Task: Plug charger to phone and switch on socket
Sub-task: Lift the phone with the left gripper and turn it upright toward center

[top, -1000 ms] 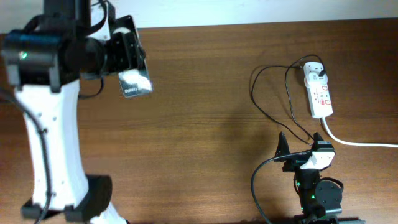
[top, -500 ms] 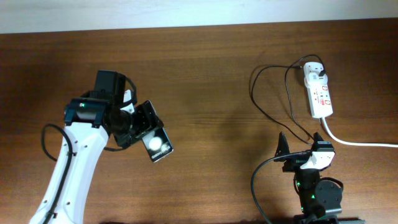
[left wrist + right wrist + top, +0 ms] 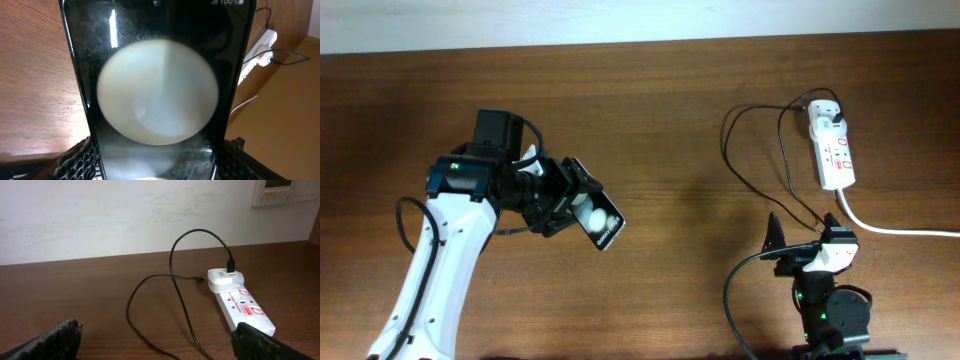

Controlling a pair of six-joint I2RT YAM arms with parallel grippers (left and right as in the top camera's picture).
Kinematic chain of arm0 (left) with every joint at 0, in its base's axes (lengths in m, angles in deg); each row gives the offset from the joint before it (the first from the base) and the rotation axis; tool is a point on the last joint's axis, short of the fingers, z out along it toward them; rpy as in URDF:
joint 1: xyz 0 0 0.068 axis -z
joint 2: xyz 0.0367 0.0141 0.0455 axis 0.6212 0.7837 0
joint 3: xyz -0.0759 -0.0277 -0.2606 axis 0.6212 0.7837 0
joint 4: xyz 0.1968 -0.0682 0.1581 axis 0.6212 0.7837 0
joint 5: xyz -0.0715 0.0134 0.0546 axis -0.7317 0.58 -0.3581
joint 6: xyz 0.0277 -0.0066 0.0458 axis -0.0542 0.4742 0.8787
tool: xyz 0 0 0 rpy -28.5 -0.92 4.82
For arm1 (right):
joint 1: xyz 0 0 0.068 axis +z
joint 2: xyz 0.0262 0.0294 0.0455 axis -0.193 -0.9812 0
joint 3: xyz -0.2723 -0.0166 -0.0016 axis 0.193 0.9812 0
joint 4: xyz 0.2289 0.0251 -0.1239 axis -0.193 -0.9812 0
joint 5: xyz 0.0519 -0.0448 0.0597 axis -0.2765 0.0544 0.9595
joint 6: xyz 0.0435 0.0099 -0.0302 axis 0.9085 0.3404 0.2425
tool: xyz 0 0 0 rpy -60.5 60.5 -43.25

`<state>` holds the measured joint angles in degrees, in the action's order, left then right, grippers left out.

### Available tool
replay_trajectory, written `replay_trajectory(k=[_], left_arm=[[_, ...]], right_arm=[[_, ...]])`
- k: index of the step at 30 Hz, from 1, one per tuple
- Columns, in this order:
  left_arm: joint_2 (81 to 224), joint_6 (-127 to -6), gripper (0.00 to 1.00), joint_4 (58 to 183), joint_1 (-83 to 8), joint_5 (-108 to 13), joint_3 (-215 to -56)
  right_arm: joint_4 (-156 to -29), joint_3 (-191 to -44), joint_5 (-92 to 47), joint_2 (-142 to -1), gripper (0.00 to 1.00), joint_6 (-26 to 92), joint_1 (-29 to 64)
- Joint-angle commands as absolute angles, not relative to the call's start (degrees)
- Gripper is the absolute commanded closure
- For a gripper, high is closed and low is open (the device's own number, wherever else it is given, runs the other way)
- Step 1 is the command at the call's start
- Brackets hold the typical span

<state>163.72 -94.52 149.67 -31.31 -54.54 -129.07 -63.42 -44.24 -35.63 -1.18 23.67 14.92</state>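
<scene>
Where the left gripper [image 3: 563,198] closes, the phone [image 3: 598,219] sits clamped.

Black charger [image 3: 172,277] beside white socket [image 3: 242,307]

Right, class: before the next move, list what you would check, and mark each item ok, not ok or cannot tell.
1. Phone gripped between left fingers: ok.
2. Right fingers open and empty: ok.
3. Charger tip lying free on the table: ok.
4. Adapter seated in the socket: ok.
5. Socket switch position: cannot tell.
</scene>
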Motion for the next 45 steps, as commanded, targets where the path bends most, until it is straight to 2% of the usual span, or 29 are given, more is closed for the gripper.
replay_trajectory(k=[1,28,35,39,45], left_arm=[[163.72,-95.08,0.53,149.39,-31.44,-57.09,-129.02],[163.72,-95.11,0.54,149.61,-31.44,-57.20,-129.02],[163.72,-99.00,0.53,147.46,-32.16,-58.47,-129.02],[163.72,-98.98,0.52,147.03,-36.51,-62.49,-129.02],[163.72,-98.93,0.52,146.76,-36.82,-69.09,-129.02]], right_arm=[[-63.70,-43.83,-35.54,-0.70,0.01,23.71,14.48],[-63.68,-43.83,-35.54,-0.70,0.01,23.71,14.48],[-63.68,-43.83,-35.54,-0.70,0.01,23.71,14.48],[-63.70,-43.83,-35.54,-0.70,0.01,23.71,14.48],[-63.68,-43.83,-35.54,-0.70,0.01,23.71,14.48]])
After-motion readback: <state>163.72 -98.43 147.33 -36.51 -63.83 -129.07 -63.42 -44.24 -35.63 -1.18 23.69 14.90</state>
